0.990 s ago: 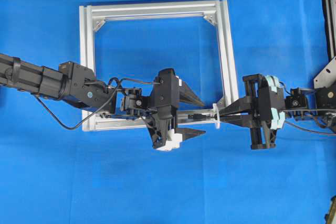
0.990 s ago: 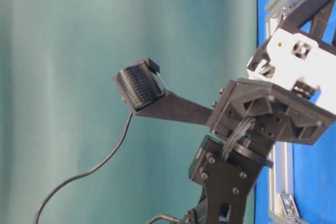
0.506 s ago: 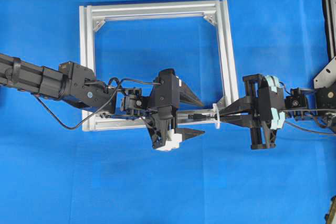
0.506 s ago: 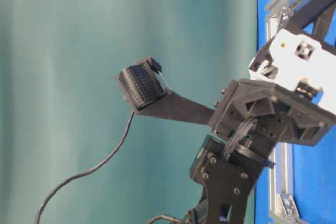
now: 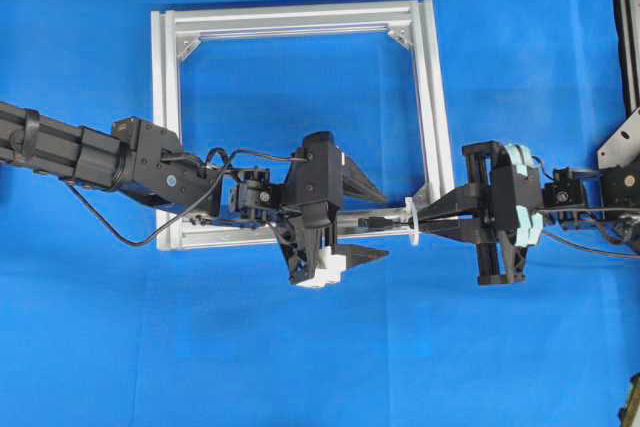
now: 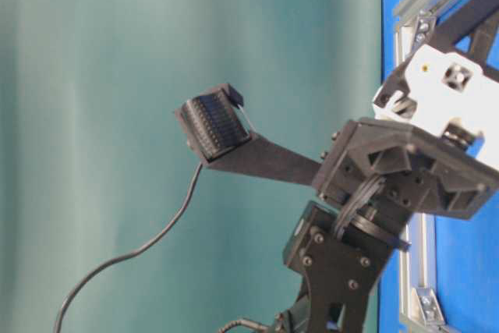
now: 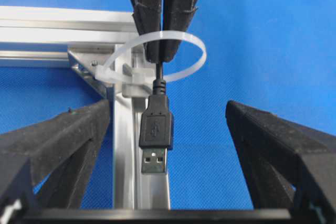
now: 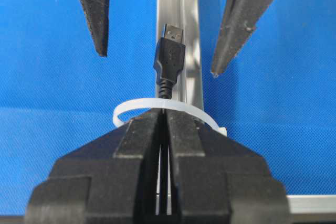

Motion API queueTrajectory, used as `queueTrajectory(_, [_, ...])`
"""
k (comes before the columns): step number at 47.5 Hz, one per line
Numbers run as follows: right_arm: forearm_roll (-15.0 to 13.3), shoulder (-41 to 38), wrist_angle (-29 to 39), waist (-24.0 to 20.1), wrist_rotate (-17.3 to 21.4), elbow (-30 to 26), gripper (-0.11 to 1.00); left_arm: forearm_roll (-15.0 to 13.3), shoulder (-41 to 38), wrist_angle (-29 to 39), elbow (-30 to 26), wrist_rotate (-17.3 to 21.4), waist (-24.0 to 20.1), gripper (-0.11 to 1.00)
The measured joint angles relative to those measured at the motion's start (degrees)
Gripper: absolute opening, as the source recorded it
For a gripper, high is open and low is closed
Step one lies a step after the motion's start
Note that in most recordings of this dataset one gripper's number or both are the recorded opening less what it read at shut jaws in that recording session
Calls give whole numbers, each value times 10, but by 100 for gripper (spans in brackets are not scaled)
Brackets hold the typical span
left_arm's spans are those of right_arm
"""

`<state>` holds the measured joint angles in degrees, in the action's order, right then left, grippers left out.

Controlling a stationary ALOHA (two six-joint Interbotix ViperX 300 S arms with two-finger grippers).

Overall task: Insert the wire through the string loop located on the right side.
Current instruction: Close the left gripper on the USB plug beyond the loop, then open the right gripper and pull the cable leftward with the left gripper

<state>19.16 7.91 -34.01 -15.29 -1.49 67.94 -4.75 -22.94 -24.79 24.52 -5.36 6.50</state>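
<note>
We have the wire point(image 7: 156, 129) already poking through the string loop point(image 7: 157, 56), our right gripper point(image 8: 163, 129) fingers clamped on it, left gripper point(image 5: 365, 222) fingers spread around its plug, ready to take it.

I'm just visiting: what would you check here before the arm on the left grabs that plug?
1. Plug through the white loop: ok, it sticks out on the left arm's side.
2. Right gripper shut on the wire just behind the plug: ok.
3. Left gripper open: ok, a finger on each side of the plug, none touching.
4. Plug centred between those fingers: ok, roughly.
5. Loop unbent: ok; it is fixed at the metal frame's corner.
6. Slack in the wire behind the right gripper: cannot tell.
</note>
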Motion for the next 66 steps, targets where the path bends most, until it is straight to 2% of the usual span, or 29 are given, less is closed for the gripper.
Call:
queueTrajectory(6, [0,0,0,0,0,-1,-3,0,-6,22,-9,-3,0,72])
queueTrajectory(14, [0,0,0,0,0,0,-3,0,-11,42,-26,2,0,23])
queueTrajectory(16, [0,0,1,0,0,0,-3,-1,-11,43,-27,6,-2,16])
queueTrajectory(51, [0,1,10,0,-2,-1,-1,0,-11,44,-27,12,-3,17])
queueTrajectory(54, [0,2,15,2,-3,-1,6,-1,-11,43,-27,12,-3,16])
queueTrajectory(57, [0,3,21,4,-2,0,18,0,-11,44,-27,13,-3,16])
queueTrajectory(66, [0,4,33,12,-2,-1,75,0,-11,44,-25,12,-2,17])
